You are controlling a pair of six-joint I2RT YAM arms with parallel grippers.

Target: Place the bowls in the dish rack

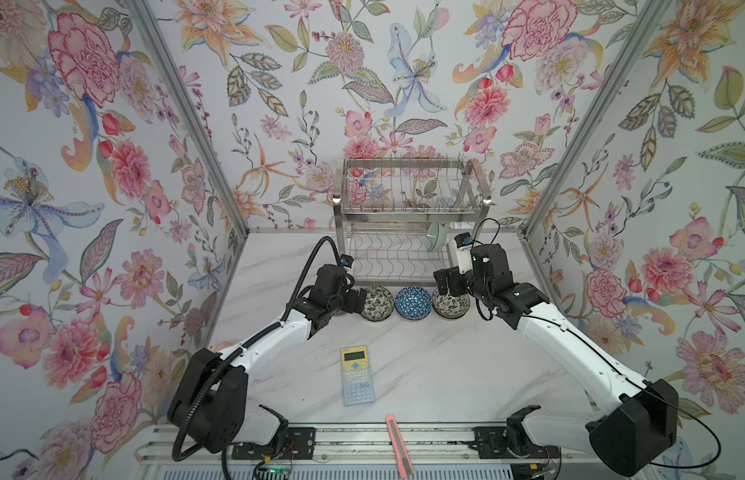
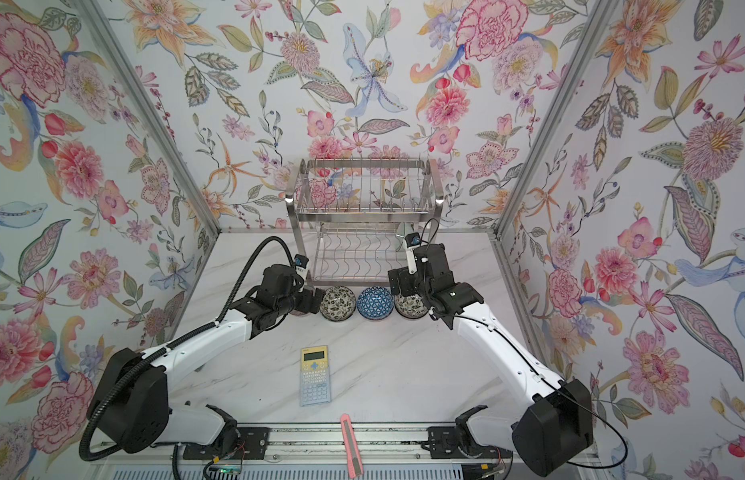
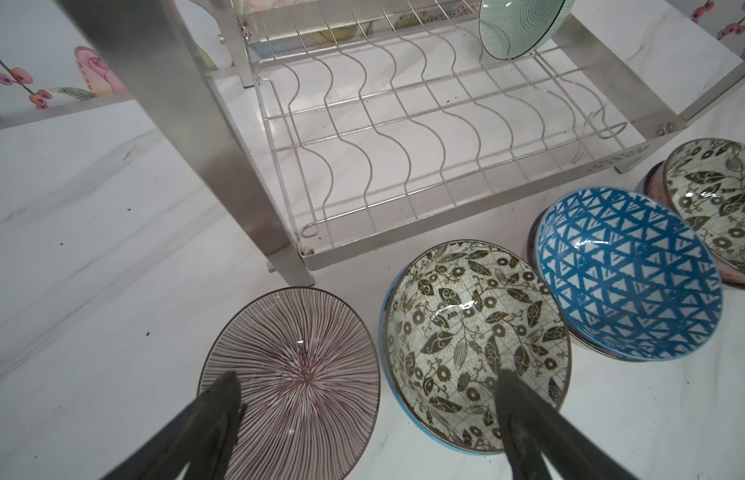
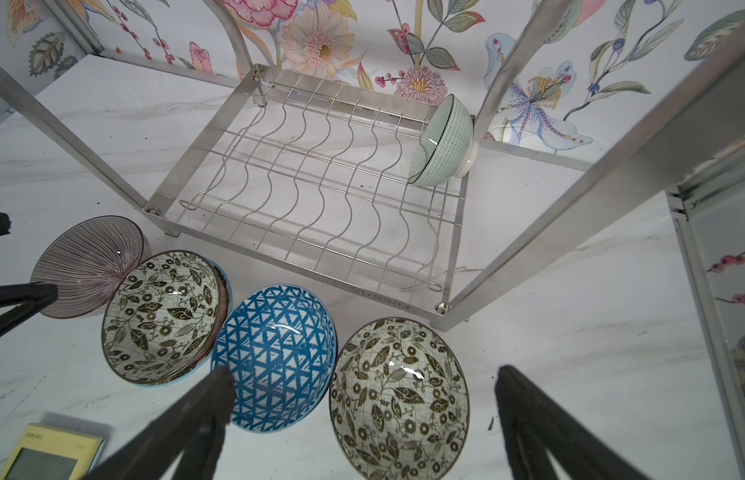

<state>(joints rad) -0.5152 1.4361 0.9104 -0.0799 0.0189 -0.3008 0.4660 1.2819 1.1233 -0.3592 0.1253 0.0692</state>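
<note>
The tall two-tier steel wire dish rack is standing with its long axis left to right, a pale celadon ceramic bowl leaning on edge at its lower tier's right end, mouth facing left. Before it a purple-striped bowl, mostly hidden beneath the left gripper in both top views, two black-white floral bowls and a blue triangle-mosaic bowl are sitting mouths up. That gripper and the right gripper are hovering with jaws wide apart, empty.

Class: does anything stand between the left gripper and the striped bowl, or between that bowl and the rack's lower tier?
Nothing visible lies between the left gripper and the striped bowl. The front corner post of the dish rack stands partly between bowl and lower tier.
</note>
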